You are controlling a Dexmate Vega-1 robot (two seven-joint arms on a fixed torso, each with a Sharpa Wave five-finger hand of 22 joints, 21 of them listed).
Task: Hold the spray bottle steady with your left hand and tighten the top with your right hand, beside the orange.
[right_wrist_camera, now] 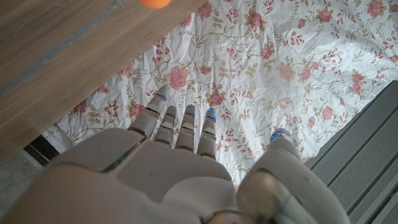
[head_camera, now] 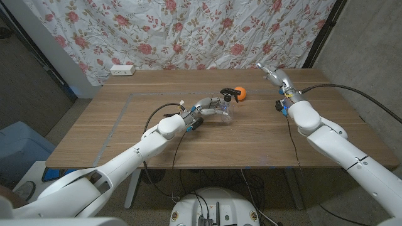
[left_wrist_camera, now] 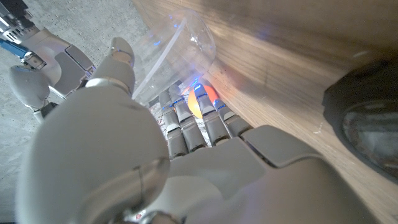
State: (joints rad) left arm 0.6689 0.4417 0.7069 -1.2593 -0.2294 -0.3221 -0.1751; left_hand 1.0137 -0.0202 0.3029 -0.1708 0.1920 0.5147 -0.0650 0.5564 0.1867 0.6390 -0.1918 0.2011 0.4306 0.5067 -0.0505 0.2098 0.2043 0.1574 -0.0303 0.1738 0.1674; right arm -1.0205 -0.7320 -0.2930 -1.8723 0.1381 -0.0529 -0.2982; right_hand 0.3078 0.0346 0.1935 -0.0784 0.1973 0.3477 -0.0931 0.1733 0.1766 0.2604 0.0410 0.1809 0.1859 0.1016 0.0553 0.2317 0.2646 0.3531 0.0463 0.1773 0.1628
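Bottle (head_camera: 224, 110) gripped by left hand (head_camera: 210, 110) to steady it, orange (head_camera: 239, 93) at 1 o'clock; right hand (head_camera: 276, 77) w/ fingers open, empty.

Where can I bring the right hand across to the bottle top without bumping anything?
Bare wood lies between the right hand and the small orange; the near table edge is free too. It is crowded where the left hand grips the clear spray bottle, black top beside the orange.
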